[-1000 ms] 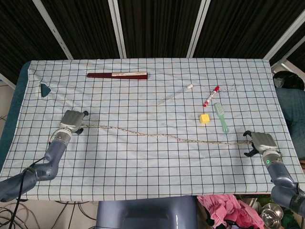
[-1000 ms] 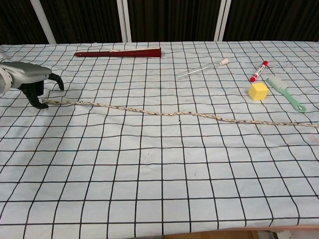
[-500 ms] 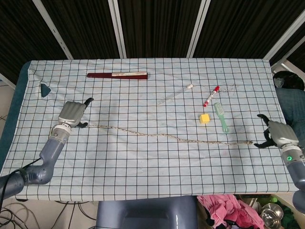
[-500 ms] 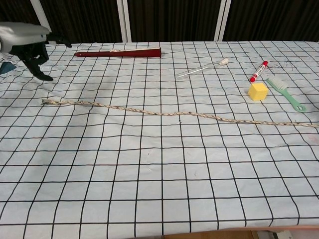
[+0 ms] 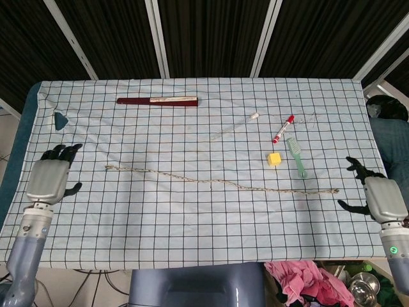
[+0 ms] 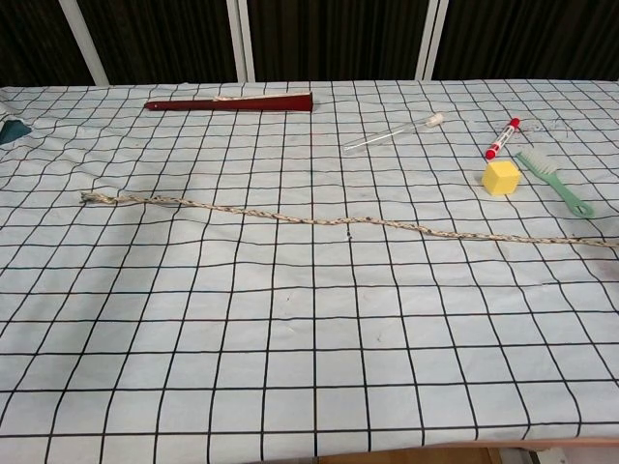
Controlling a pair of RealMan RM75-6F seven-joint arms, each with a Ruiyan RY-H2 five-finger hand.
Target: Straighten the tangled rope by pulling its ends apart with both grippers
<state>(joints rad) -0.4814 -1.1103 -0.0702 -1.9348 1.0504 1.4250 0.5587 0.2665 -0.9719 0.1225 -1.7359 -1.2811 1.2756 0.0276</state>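
The braided rope (image 5: pixel 220 181) lies nearly straight across the checked cloth, running from its left end near the table's left side to its right end near the right side; the chest view shows the same rope (image 6: pixel 338 221) stretched out flat. My left hand (image 5: pixel 50 177) hovers at the left table edge, well clear of the rope's left end, fingers spread and empty. At the right edge my right hand (image 5: pixel 376 195) is also off the rope, fingers apart, holding nothing. Neither hand appears in the chest view.
A dark red folded fan (image 5: pixel 157 100) lies at the back. A glass tube (image 5: pixel 235 126), red marker (image 5: pixel 283 128), yellow cube (image 5: pixel 274 158) and green brush (image 5: pixel 296 157) sit right of centre. A teal object (image 5: pixel 61 119) rests at the left edge.
Both hands let go of the rope's ends, opened and drew back outward toward the table's left and right edges. The left hand left the chest view. The rope stayed stretched out.
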